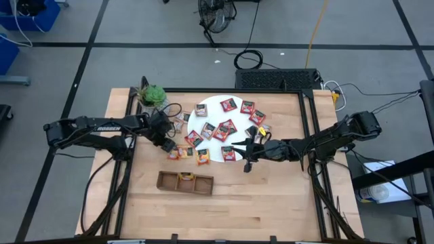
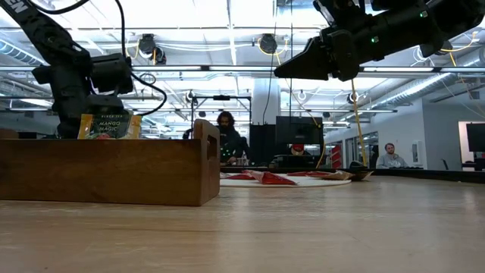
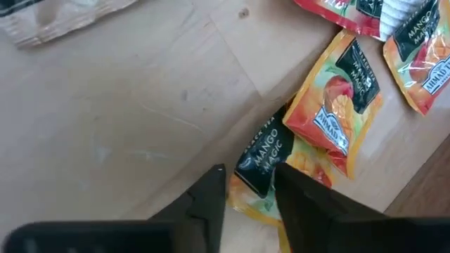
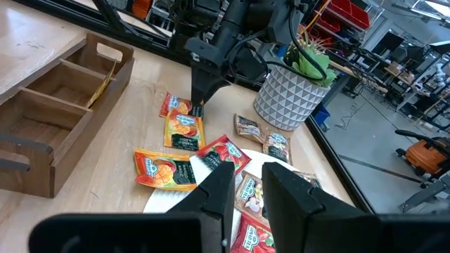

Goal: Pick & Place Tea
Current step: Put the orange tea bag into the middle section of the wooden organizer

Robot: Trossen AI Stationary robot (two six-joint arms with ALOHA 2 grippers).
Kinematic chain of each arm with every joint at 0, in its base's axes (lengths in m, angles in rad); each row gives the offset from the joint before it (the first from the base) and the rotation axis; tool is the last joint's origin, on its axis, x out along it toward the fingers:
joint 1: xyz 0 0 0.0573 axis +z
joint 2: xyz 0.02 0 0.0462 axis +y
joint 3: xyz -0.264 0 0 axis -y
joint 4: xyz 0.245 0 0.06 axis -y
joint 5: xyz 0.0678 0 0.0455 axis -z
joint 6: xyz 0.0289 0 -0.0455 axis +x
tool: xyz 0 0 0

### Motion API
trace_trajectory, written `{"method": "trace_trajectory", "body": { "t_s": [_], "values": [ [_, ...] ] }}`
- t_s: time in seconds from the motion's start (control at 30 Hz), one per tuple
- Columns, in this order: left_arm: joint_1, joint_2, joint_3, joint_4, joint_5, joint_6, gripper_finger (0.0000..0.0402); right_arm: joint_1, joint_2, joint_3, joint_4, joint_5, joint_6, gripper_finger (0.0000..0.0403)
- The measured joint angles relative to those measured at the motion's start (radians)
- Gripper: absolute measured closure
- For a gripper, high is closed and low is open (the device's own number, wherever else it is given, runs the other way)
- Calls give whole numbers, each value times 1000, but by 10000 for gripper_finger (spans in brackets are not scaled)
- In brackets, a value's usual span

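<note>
Judging progress: barely begun, I'd say. Wooden tray [image 1: 185,181] shows only one yellow sachet standing in a compartment [image 4: 105,77]; nearly all the tea [image 1: 224,129] lies on or round the white disc [image 1: 211,112].

Left gripper [image 3: 247,184] is down at table level w/ an orange-yellow sachet [image 3: 266,160] between its fingers, which sit close on either side; whether it's clamped yet I can't tell. More orange sachets lie just beyond its tips.

Right gripper [image 1: 248,157] hangs over the disc's near edge, fingers slightly apart, nothing in them; red sachets directly below.
</note>
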Motion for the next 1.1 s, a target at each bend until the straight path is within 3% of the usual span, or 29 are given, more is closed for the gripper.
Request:
{"method": "trace_trajectory", "body": {
  "t_s": [0.2, 0.43, 0.7, 0.9, 1.1],
  "values": [
    [-1, 0, 0, -2, -70, 28, 392, 0, 0, 0, 0, 0, 0, 342],
    [-16, -9, 21, 0, -114, 60, 399, 0, 0, 0, 0, 0, 0, 342],
    [-121, -67, 180, -59, -242, 112, 400, 0, 0, 0, 0, 0, 4, 342],
    [-294, -144, 330, -145, -452, 238, 400, 0, 0, 0, 0, 1, 7, 342],
    [-609, -230, 344, -25, -643, 385, 401, 0, 0, 0, 0, 1, 29, 342]
  ]
}}
